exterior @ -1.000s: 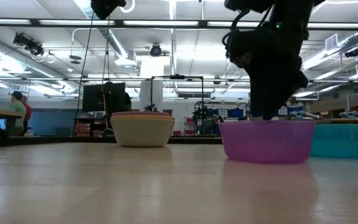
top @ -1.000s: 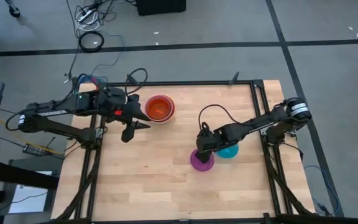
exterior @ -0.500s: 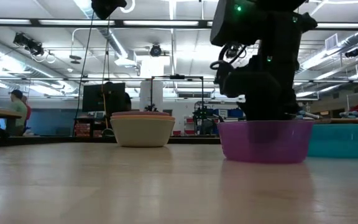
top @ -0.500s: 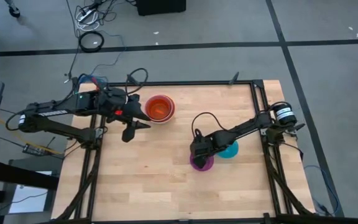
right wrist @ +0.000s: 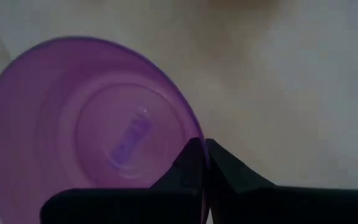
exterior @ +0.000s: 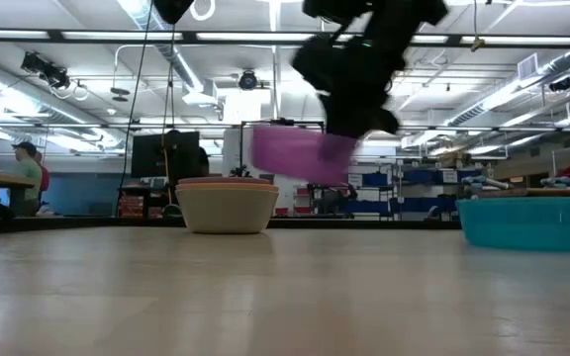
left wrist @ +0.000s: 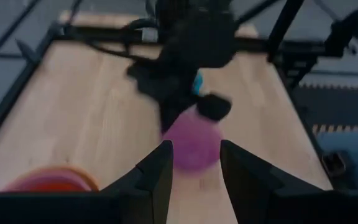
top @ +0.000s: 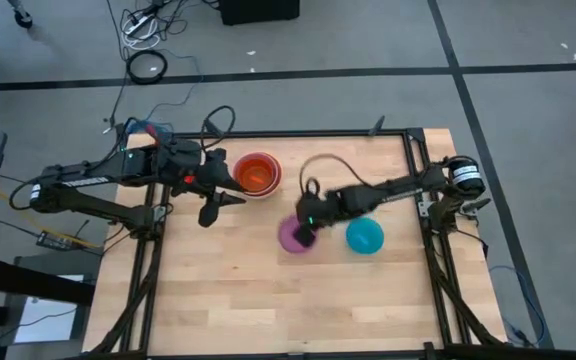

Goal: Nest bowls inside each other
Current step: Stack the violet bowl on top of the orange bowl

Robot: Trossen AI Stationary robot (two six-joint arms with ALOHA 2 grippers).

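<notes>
My right gripper (top: 306, 231) is shut on the purple bowl (top: 292, 237), which hangs clear of the table (exterior: 300, 154) near the middle. A stack of nested bowls (top: 256, 172), orange-red inside and cream outside (exterior: 228, 206), stands on its base at the far left-centre. The blue bowl (top: 364, 236) stands alone on the table to the right of the purple one. My left gripper (top: 222, 210) hovers open beside the stack, with nothing between its fingers (left wrist: 194, 168). My right gripper pinches the purple bowl's rim (right wrist: 190, 127) between its two fingers, one inside the bowl and one outside. The fingers slant down from the table's right side. The bowl is lifted clear of the table, its opening up.
A black metal frame (top: 413, 170) runs along the table's left, far and right edges. Bare wood lies across the near half (top: 268, 300). In the low view, a workshop with a seated person (exterior: 28, 173) shows beyond the table.
My right gripper has shut on the purple bowl's rim, lifted the bowl clear of the table and carried it left and a little toward the far edge, toward the stack. The blue bowl now stands uncovered.
</notes>
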